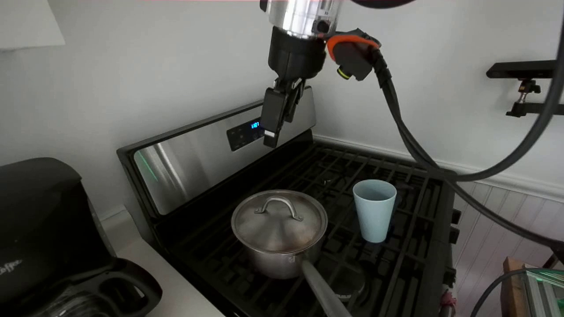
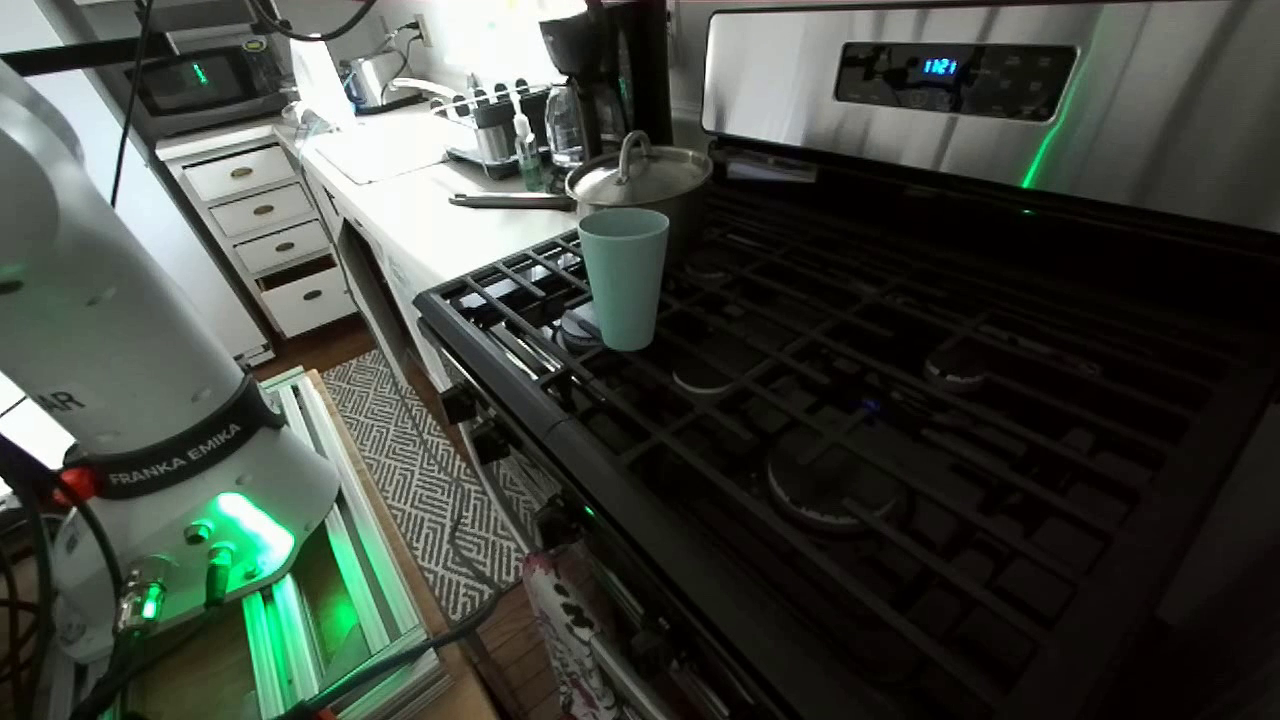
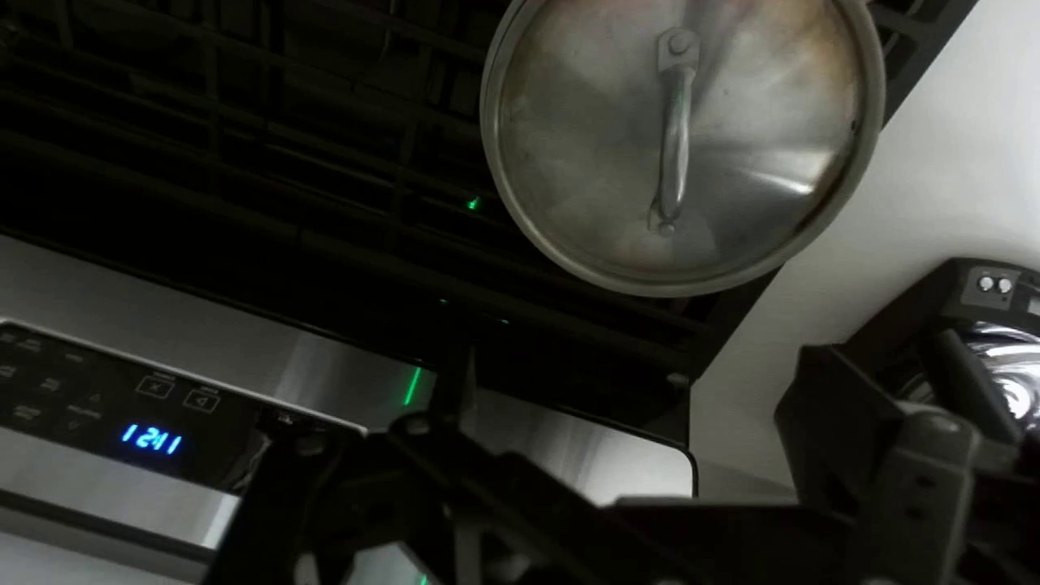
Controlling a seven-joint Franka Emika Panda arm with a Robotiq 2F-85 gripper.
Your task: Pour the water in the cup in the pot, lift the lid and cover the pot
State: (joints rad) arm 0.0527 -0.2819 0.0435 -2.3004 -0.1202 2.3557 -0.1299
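Note:
The pale blue cup [image 1: 374, 220] stands upright on the stove grate beside the pot; it also shows in an exterior view [image 2: 628, 285]. Its contents cannot be seen. The steel pot [image 1: 282, 266] sits on the grate with its long handle [image 1: 324, 290] pointing outward. The round metal lid [image 1: 277, 235] with an arched handle lies on top of the pot, covering it; it also shows in the wrist view [image 3: 585, 146]. My gripper [image 1: 279, 131] hangs well above the stove, near the back panel. In the wrist view its fingers [image 3: 638, 374] are apart with nothing between them.
The stove's back panel [image 1: 194, 171] rises behind the grates [image 2: 760, 400]. A black coffee maker [image 1: 39, 220] stands on the counter beside the stove. A thick cable [image 1: 405, 136] loops from the arm past the stove's side. A towel [image 2: 570, 630] hangs at the stove front.

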